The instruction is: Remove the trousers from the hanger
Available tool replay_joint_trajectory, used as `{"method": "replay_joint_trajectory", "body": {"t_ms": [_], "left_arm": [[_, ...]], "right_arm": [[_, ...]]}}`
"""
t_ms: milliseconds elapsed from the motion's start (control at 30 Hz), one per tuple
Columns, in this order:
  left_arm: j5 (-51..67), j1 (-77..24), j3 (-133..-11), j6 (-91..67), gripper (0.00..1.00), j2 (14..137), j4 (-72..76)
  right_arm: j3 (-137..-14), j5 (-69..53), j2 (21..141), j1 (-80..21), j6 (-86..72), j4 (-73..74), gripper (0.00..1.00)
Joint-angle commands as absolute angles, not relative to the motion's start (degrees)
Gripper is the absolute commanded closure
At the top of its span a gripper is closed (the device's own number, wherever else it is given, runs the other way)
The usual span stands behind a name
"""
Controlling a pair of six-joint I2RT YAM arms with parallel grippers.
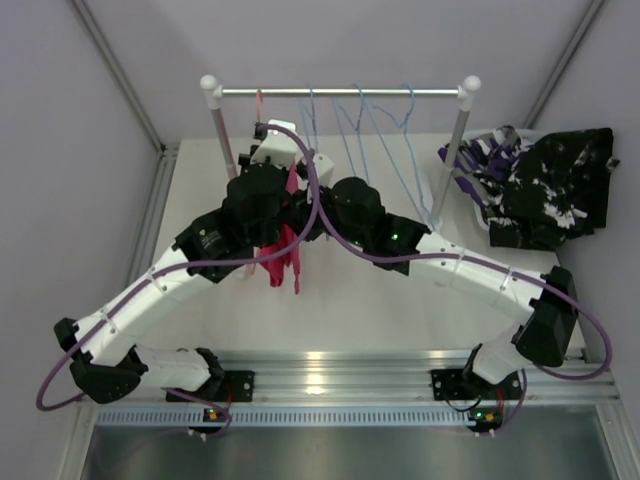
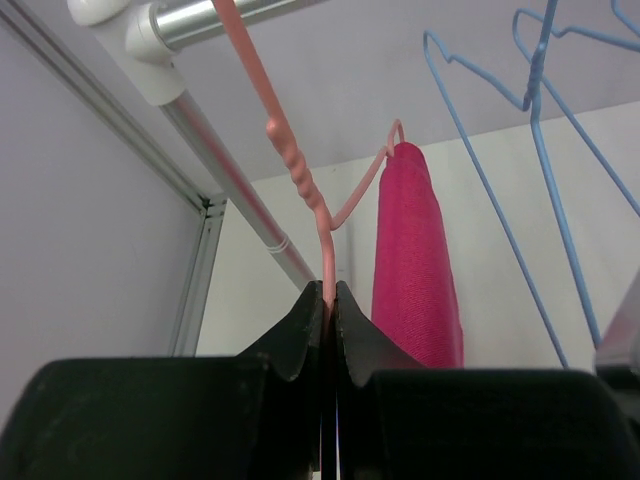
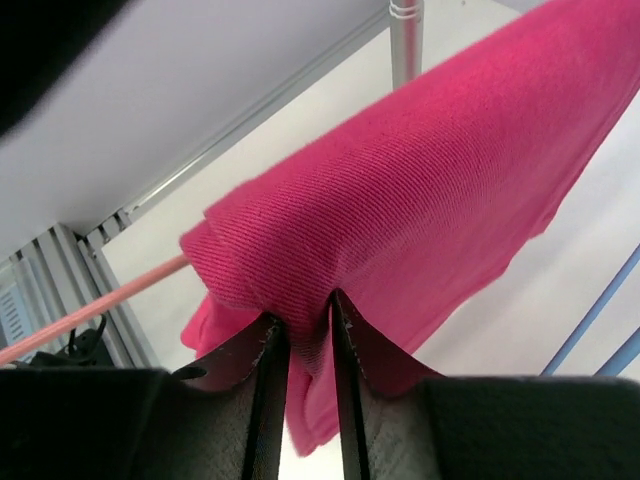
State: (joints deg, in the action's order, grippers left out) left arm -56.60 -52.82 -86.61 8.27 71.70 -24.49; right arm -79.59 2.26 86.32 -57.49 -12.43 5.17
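Observation:
The hot pink trousers (image 1: 284,262) hang folded over the bar of a pink hanger (image 2: 300,180) on the rail (image 1: 340,92). In the left wrist view the trousers (image 2: 415,260) hang just right of my fingers. My left gripper (image 2: 330,290) is shut on the pink hanger's wire below its twisted neck. My right gripper (image 3: 305,310) is shut on a fold of the pink trousers (image 3: 420,190), pinched between both fingers. The two gripper heads meet under the rail's left part (image 1: 300,205). The black-and-white pair (image 1: 555,190) and the purple camouflage pair (image 1: 480,160) lie at the back right. The yellow-olive pair is out of view.
Several empty blue wire hangers (image 1: 360,125) hang on the rail to the right of the pink one. The rail stands on two white-capped posts (image 1: 215,120) (image 1: 462,130). Grey walls close in the table at left, back and right.

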Motion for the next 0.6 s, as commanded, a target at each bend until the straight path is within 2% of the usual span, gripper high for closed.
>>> {"method": "replay_joint_trajectory", "body": {"t_ms": [0,100,200,567], "left_arm": [[-57.22,-52.65,-92.11,9.58,1.0,71.1,-18.55],[-56.95,-52.65,-92.37,9.14,1.0,71.45,-18.02],[-56.69,-52.65,-92.37,9.05,1.0,72.16,-17.14],[-58.45,-52.65,-92.37,10.46,1.0,74.35,-13.8]], "right_arm": [[-80.51,2.02,88.24,-57.13,-13.62,-1.23,0.78],[-80.68,0.97,89.03,-57.22,-14.24,-1.76,0.68],[-81.21,0.53,89.73,-57.65,-14.41,-1.85,0.63],[-82.44,2.53,90.26,-59.06,-14.33,-1.06,0.54]]}}
